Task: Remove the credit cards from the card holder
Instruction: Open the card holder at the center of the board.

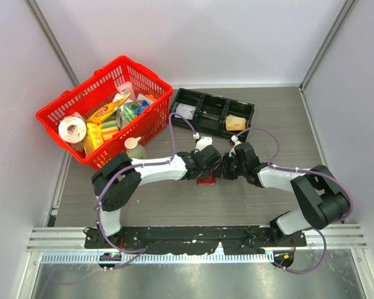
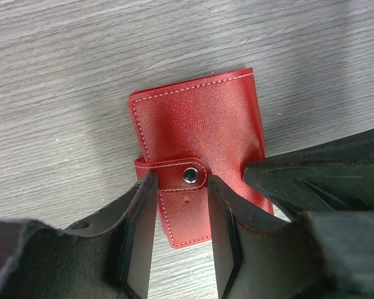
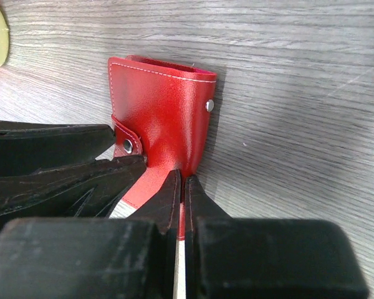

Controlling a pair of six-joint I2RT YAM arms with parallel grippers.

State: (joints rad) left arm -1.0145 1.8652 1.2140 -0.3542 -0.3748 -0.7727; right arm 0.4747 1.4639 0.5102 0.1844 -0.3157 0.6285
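Observation:
The card holder point(image 2: 199, 124) is a dark red wallet lying closed on the grey wood table, its snap tab point(image 2: 174, 172) fastened. It also shows in the top view point(image 1: 206, 181) and the right wrist view point(image 3: 159, 106). My left gripper point(image 2: 181, 182) is open, and its fingers point(image 2: 140, 218) straddle the tab end of the wallet. My right gripper point(image 3: 182, 178) is shut on the wallet's right edge, pinching the cover. Both grippers meet over the wallet in the top view, the left point(image 1: 207, 161) and the right point(image 1: 229, 167). The credit cards are hidden.
A red basket point(image 1: 68, 103) full of groceries stands at the back left, with a pale green bottle point(image 1: 135, 148) beside it. A black three-compartment tray point(image 1: 202, 95) at the back holds a tan paper wad point(image 1: 235, 123). White walls enclose the table.

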